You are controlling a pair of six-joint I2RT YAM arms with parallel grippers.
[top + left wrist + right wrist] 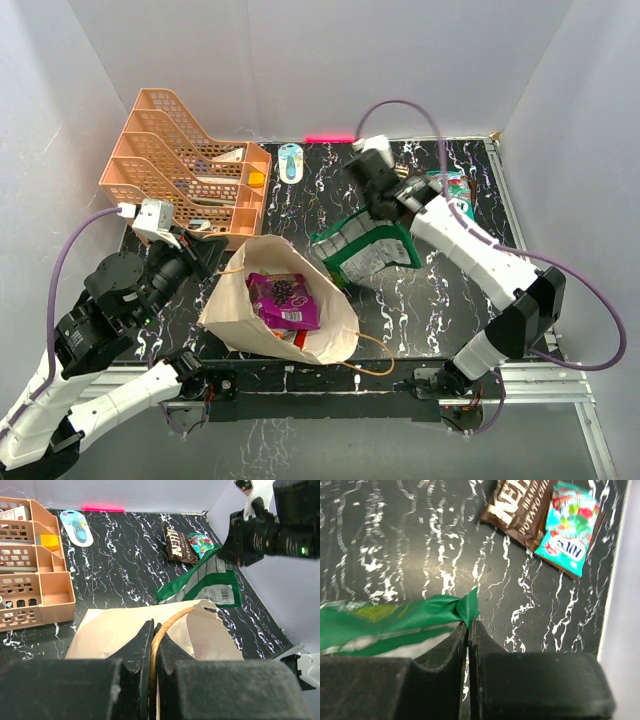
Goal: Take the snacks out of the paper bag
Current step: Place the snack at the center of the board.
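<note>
The beige paper bag (232, 312) lies open at the table's near left, with a purple-magenta pouch (285, 298) and an orange packet inside. My left gripper (154, 625) is shut on the bag's brown cord handle (172, 619) at the bag's left rim. Beyond the bag's far right edge, my right gripper (469, 624) is shut on the corner of a green packet (395, 622), which hangs beside the bag (368, 250). A dark brown chip bag (517, 507) and a teal packet (570, 527) lie together on the table at the far right.
A peach tiered rack (185, 175) stands at the back left. A small blue-and-white object (290, 162) lies next to it, near a pink strip (330, 138) at the back wall. The bag's other cord handle (375, 358) loops out by the near edge.
</note>
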